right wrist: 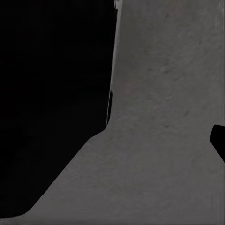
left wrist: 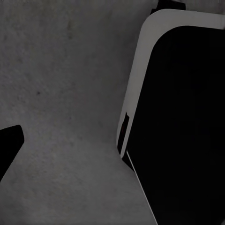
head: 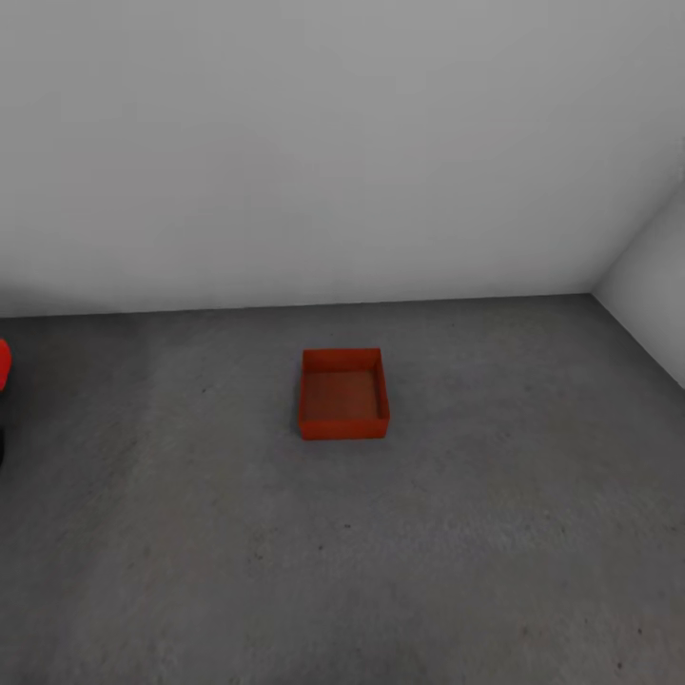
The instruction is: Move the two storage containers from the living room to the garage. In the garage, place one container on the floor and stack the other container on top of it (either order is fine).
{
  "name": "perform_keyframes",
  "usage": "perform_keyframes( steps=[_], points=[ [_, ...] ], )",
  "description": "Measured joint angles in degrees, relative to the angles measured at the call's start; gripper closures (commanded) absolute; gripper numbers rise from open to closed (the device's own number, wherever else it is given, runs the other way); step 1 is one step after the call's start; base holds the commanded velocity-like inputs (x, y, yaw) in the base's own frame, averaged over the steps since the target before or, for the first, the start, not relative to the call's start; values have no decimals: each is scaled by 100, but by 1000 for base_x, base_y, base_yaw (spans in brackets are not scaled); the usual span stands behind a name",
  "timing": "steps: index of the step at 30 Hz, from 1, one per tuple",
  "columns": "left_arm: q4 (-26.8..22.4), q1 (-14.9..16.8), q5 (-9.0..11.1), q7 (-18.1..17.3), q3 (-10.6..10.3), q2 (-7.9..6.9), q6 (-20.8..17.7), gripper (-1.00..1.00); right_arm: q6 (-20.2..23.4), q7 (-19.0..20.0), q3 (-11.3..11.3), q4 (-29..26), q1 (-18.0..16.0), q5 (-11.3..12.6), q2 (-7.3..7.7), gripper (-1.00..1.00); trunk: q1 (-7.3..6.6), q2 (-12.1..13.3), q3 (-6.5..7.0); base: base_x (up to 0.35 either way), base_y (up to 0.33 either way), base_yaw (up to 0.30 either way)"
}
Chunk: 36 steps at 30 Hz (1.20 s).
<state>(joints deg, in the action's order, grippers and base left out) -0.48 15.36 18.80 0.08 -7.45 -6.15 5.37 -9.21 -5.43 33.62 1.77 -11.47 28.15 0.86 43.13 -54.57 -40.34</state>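
- Cannot tell the spread of the left claw: just one dark fingertip (left wrist: 8, 146) in sight, hanging over the bare floor (left wrist: 70, 70) beside a dark bulk (left wrist: 187, 131), probably the robot's own body.
- Same for the right claw: cannot tell wide or narrow from a single black fingertip (right wrist: 218, 143); nothing seen held in either.
- Orange-red container (head: 343, 393) resting open side up on the grey floor, ahead of both claws and well apart from them, short of the pale wall (head: 333, 143) beyond.
- Judged half done: one box down, stacking yet to come.
- Risk of rolling in too far and shoving the box with the base, since nothing of it appears near the claws.
- Risk of a crooked stack, a corner catching the rim and tipping.
- Red car (head: 4, 366) off to the left claw's side: a possible snag when turning.
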Motion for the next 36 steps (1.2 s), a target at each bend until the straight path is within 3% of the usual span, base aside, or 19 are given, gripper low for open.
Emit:
perform_keyframes(
  steps=[14, 36],
  points=[
    [0, 0, 2, 0, 2, 0, 0, -100, -109, 110, 1, 0, 216, 4, -120, -100, 0, 0, 127, 0, 0, 0],
    [0, -1, 5, 0, 3, 0, 0, -100, -217, 113, -1, 0, 220, -4, -118, -100, 0, 0, 326, 0, 0, 0]
  ],
)
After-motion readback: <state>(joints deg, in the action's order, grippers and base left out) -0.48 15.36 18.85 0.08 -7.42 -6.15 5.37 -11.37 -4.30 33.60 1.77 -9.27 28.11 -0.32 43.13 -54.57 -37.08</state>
